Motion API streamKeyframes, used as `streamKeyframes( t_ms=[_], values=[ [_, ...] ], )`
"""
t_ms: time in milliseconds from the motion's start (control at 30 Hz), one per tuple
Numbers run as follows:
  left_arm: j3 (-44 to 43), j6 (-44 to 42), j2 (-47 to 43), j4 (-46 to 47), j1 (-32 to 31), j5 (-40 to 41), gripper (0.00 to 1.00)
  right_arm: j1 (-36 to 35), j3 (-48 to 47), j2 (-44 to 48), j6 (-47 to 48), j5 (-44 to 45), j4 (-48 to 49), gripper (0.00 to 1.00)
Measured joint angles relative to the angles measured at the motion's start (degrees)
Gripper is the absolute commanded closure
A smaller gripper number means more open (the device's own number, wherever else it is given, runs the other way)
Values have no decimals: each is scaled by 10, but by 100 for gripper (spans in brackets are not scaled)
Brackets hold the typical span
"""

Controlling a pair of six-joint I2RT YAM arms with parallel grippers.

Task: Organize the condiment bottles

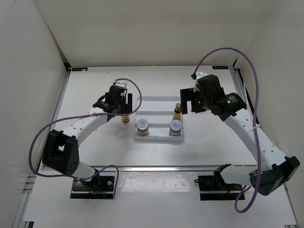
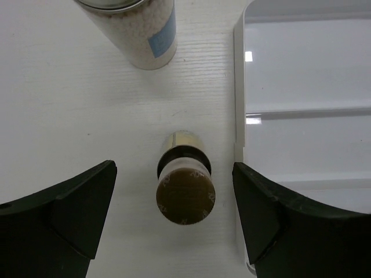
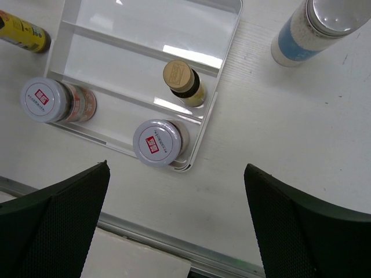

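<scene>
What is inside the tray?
Inside the tray: two jars in the near row and one amber bottle in the middle row. The far row shows nothing, though its far edge is cut off in the right wrist view.

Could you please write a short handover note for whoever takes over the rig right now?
Left gripper: open, fingers either side of an amber bottle on the table just left of the tray, not touching it.
Right gripper: open, empty, over the tray's right side.
Done: two jars in the tray's near row, the other amber bottle in the middle row.
To do: the loose amber bottle, plus one white bottle left of the tray and another white bottle right of it.
</scene>
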State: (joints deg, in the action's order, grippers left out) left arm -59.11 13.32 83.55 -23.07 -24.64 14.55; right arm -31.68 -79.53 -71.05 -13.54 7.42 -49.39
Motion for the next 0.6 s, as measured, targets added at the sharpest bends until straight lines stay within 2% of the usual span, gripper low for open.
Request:
streamKeyframes(
  t_ms=[267,300,367,400,600],
  values=[
    [-2,10,29,21,4,-38,27,0,9,3,-1,-1,-2,0],
    [-3,11,30,22,4,-43,33,0,10,3,-2,-1,-2,0],
    [-3,12,32,23,4,-47,40,0,11,3,-2,-1,-2,0],
    [-3,13,32,23,4,-48,47,0,12,3,-2,-1,-2,0],
    [-9,13,32,12,5,-50,70,0,14,4,-2,-1,-3,0]
  ],
)
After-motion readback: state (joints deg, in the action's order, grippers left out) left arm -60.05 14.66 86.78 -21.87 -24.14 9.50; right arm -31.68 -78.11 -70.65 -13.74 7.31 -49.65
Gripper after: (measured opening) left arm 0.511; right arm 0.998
